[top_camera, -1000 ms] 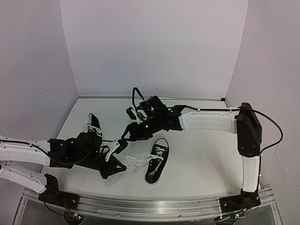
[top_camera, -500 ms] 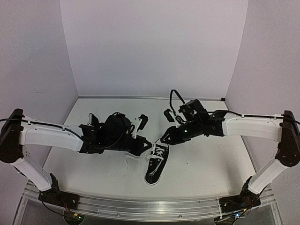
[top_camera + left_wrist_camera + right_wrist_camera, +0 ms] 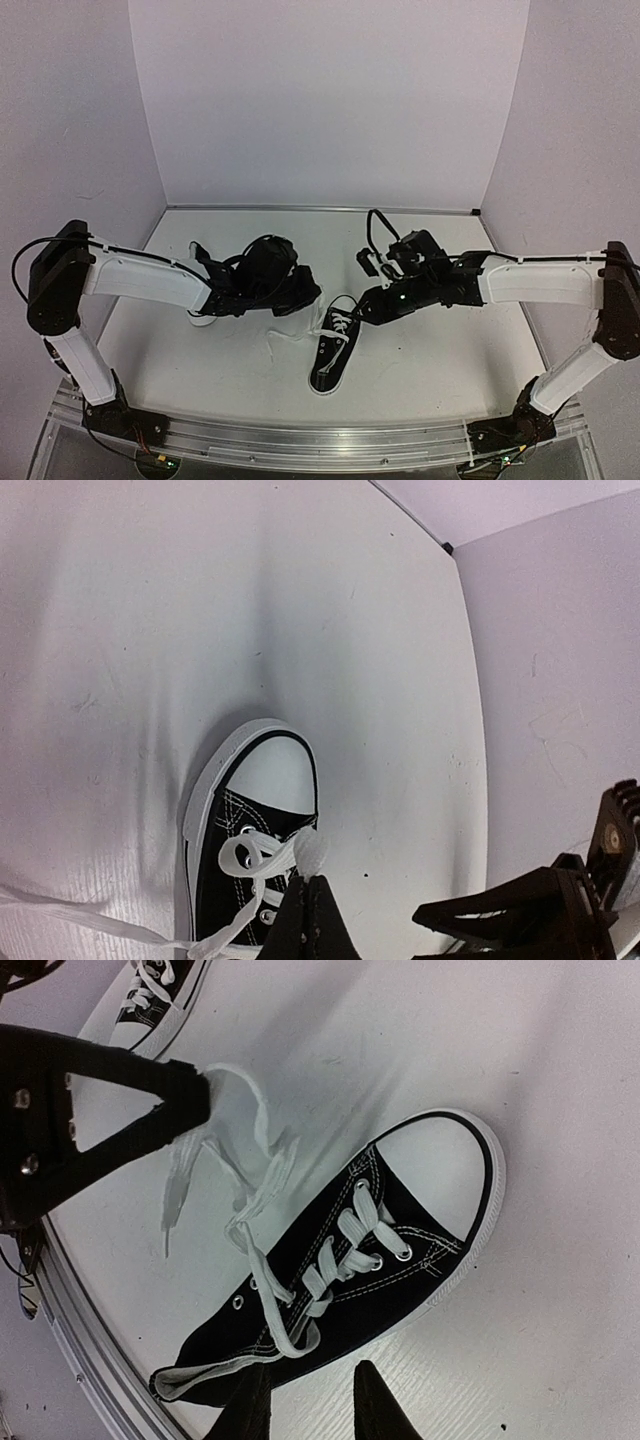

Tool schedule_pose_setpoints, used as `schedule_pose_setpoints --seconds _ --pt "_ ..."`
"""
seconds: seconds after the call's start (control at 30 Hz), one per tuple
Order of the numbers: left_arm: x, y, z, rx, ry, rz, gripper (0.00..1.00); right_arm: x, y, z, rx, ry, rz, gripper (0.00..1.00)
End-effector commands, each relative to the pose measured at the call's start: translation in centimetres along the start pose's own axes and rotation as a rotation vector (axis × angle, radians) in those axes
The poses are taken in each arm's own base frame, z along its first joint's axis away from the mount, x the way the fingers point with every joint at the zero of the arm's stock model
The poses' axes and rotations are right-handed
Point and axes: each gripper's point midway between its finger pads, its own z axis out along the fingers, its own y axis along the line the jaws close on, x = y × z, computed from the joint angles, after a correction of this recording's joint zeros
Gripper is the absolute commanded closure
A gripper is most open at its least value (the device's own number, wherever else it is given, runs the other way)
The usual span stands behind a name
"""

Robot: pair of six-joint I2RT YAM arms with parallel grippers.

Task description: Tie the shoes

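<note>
white table (image 3: pixel 450 340), pale walls. one shoe (image 3: pixel 333 352) lay centre, the other shoe (image 3: pixel 200 268) far left. left gripper (image 3: pixel 308 885) was pinched shut on a lace (image 3: pixel 310 852); right gripper (image 3: pixel 312 1385) stood partly open, empty. lace to be drawn taut evenly.

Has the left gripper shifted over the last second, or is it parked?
Yes. The left gripper has moved away from the near rail, toward the back wall and rightward, ending beside the near shoe, shut on its lace.

A white table (image 3: pixel 440 350) stands between pale lilac walls (image 3: pixel 320 100).
</note>
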Motion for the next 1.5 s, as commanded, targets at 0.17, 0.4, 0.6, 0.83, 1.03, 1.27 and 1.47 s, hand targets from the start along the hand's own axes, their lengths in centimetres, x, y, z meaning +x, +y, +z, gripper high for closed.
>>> schedule_pose_setpoints --seconds 0.17,0.4,0.6,0.83,1.03,1.27,1.47 --pt "-1.0 0.5 1.0 0.076 -0.040 -0.258 1.00 -0.4 1.5 2.6 -0.049 0.011 -0.099 0.69" --pt "-1.1 0.9 1.5 0.082 -0.037 -0.290 1.00 -0.2 2.4 4.5 -0.068 0.051 -0.144 0.66" --pt "-1.1 1.0 2.0 0.096 -0.026 -0.307 1.00 -0.2 2.6 5.1 -0.059 0.069 -0.173 0.66" --pt "-1.1 1.4 2.2 0.100 -0.028 -0.330 1.00 0.2 2.8 5.6 -0.042 0.102 -0.220 0.70" --pt "-1.2 1.5 2.2 0.105 -0.027 -0.343 1.00 1.1 2.7 6.2 -0.038 0.133 -0.236 0.72" --pt "-1.1 1.5 2.5 0.115 -0.020 -0.358 1.00 1.7 2.0 6.2 0.000 0.142 -0.247 0.72" --pt "-1.0 1.6 2.8 0.121 -0.015 -0.367 1.00 1.3 2.3 5.6 0.005 0.127 -0.264 0.90"
